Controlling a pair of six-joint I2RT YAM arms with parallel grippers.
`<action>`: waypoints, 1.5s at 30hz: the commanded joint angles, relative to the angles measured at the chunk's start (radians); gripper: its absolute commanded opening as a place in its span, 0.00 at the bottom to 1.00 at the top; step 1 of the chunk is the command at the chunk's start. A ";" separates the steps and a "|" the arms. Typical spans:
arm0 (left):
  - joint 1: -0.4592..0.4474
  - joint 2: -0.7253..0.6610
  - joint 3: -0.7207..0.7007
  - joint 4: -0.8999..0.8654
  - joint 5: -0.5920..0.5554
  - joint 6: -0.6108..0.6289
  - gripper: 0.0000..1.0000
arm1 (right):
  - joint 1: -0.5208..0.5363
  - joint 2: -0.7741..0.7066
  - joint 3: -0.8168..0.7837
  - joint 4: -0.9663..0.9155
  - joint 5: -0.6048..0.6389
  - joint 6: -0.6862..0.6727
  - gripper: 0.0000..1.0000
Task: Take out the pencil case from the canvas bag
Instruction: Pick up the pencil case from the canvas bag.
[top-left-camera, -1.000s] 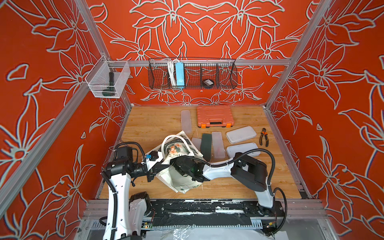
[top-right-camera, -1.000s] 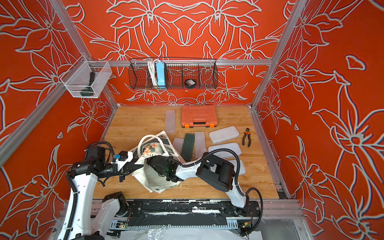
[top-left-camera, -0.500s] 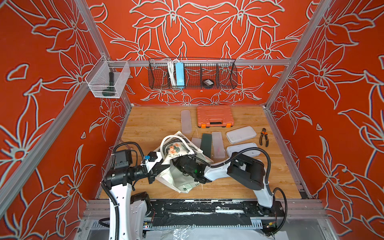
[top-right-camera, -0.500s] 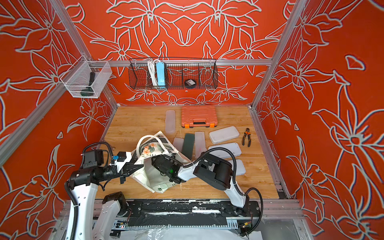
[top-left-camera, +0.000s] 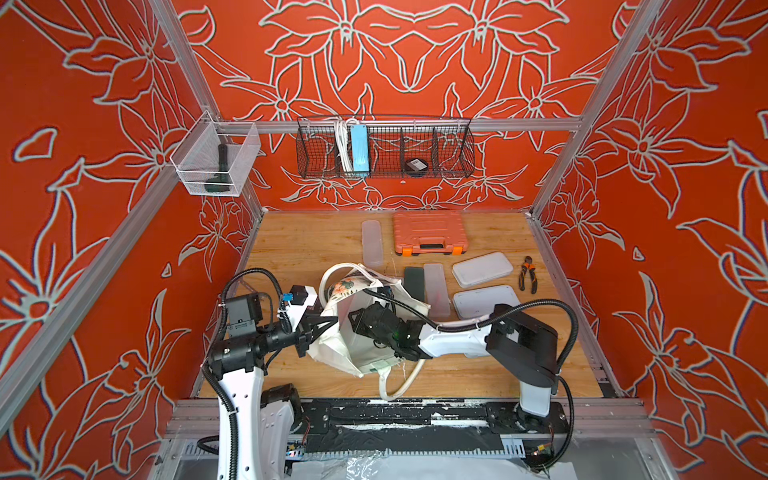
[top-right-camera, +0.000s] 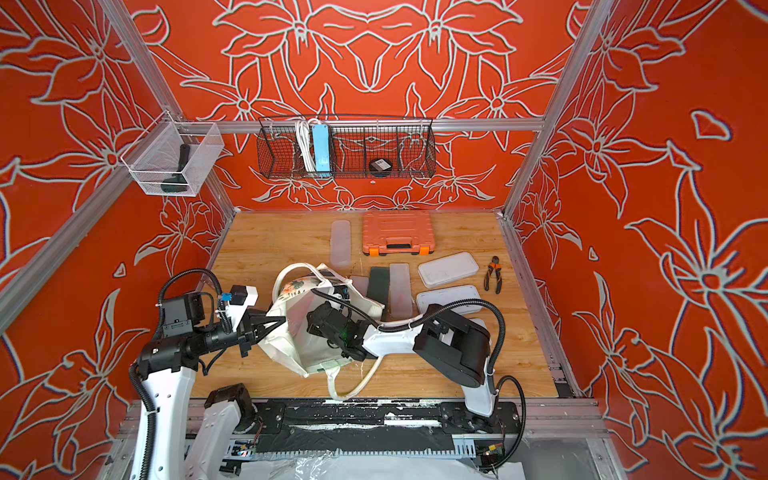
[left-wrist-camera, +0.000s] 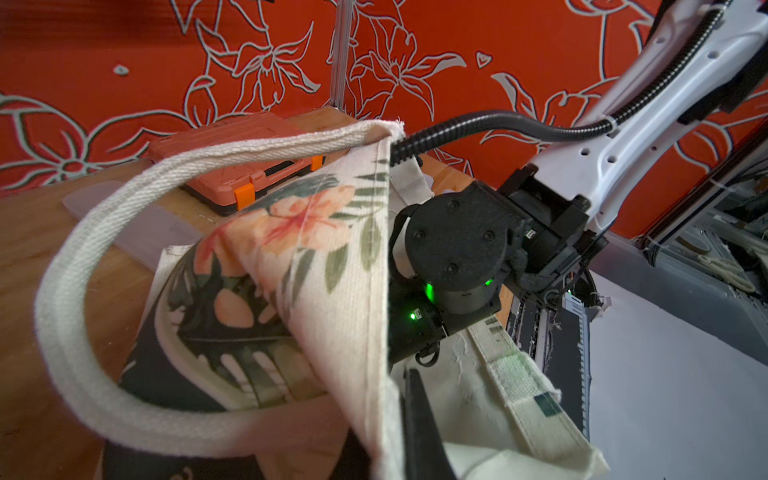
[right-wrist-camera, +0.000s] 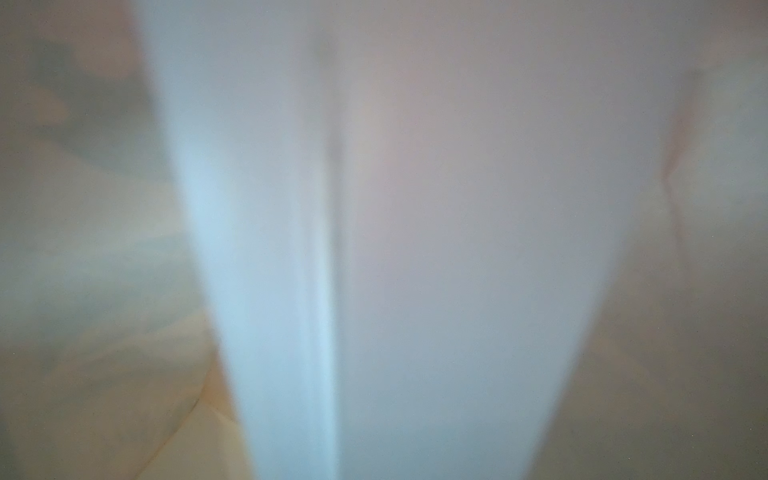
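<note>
We judge the task roughly half done: the reach into the bag is made and a grasp appears taken, but nothing has come out yet.

The canvas bag (top-left-camera: 353, 351) lies slumped on the wooden table (top-left-camera: 299, 249), with 1 looped handle (left-wrist-camera: 83, 291) arching up at its far side. The left gripper (top-left-camera: 330, 321) is clamped on the bag's hemmed rim and holds that edge off the table, so the mouth gapes. In the left wrist view the flower-printed cloth drapes over 1 dark finger (left-wrist-camera: 415, 415).

The right gripper (top-left-camera: 357, 324) is sunk into the bag's mouth, and both top views show it there. Its jaws are drawn together. The right wrist view is filled by a blurred, pale frosted body with cream cloth on either side of it. We take this to be the pencil case (right-wrist-camera: 415, 249), inside the bag and pinched by that claw, though the blur keeps us from being sure.

What is left, as we see it:
1. Draw the right arm back out through the mouth while the left grip keeps the rim up.
2. Set the case on the table beside the bag.

Several slim cases (top-left-camera: 436, 289) and an orange tool case (top-left-camera: 430, 232) already lie beyond the bag.
</note>
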 joint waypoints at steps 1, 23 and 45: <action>-0.006 0.003 0.010 0.064 0.025 -0.099 0.00 | -0.006 -0.073 0.020 -0.091 0.016 -0.133 0.24; 0.078 0.010 -0.005 0.127 0.031 -0.233 0.00 | -0.007 -0.217 0.017 -0.176 -0.052 -0.425 0.24; 0.103 -0.023 -0.030 0.182 0.032 -0.303 0.00 | -0.012 -0.425 -0.106 -0.067 -0.133 -0.426 0.25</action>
